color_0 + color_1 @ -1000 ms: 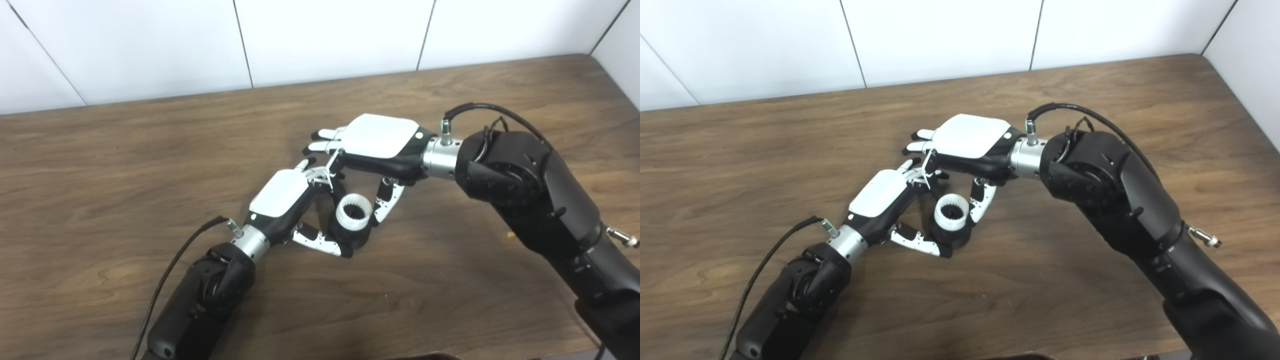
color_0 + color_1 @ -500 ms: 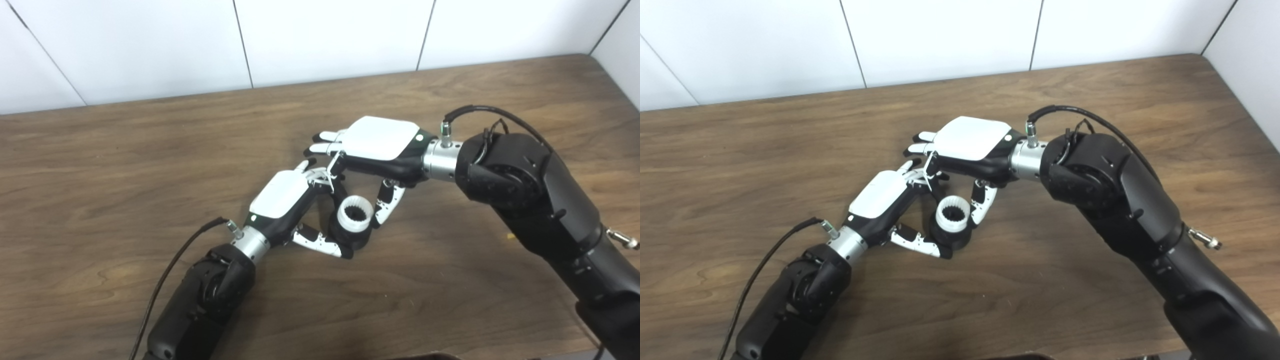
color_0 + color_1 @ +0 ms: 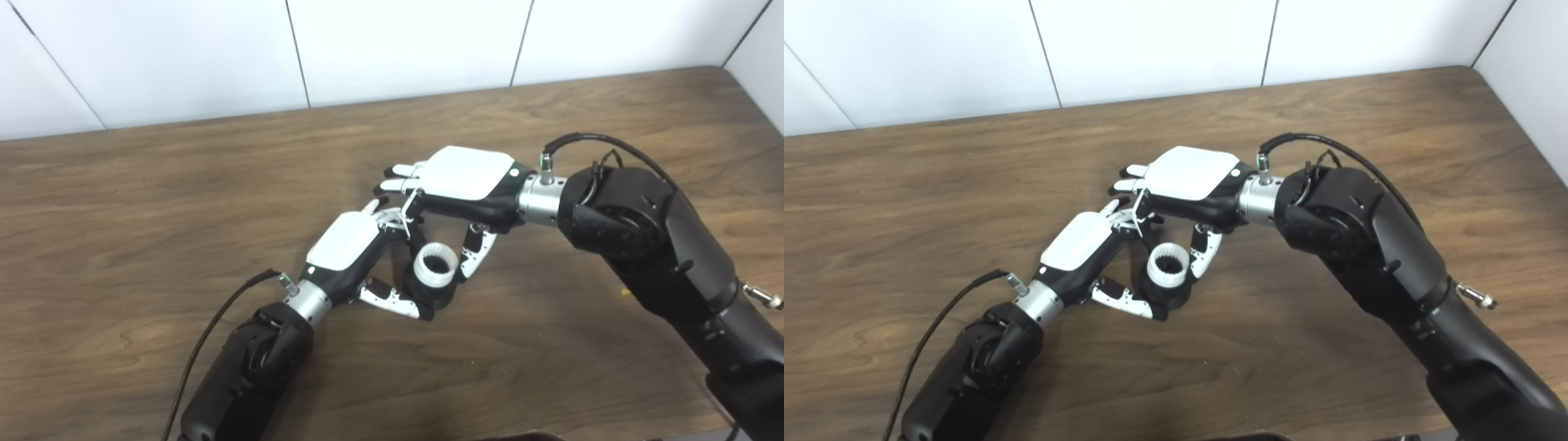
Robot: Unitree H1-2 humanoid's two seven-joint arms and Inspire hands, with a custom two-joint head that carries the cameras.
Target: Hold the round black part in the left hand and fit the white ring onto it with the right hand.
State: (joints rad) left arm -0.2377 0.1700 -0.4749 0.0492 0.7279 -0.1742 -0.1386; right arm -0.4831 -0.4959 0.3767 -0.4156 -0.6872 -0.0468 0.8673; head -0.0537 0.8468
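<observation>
The round black part (image 3: 442, 294) sits near the table's middle, with my left hand (image 3: 346, 241) shut on it from the left, thumb under its near side. The toothed white ring (image 3: 435, 268) rests on top of the black part, its hole facing up. My right hand (image 3: 467, 177) hovers flat just behind and above, palm down, with its outer fingers stretched out over the left hand's fingertips. Its thumb (image 3: 475, 254) hangs down against the ring's right side. The right hand's index finger bends down to grip the ring opposite the thumb.
The brown wooden table (image 3: 153, 184) ends at a white panelled wall (image 3: 392, 43) behind. A small yellow speck (image 3: 625, 292) lies on the table near my right forearm. A black cable (image 3: 937, 318) trails from my left wrist.
My right hand has sunk slightly toward the ring and shifted a little right. The left hand, black part and ring have barely moved.
</observation>
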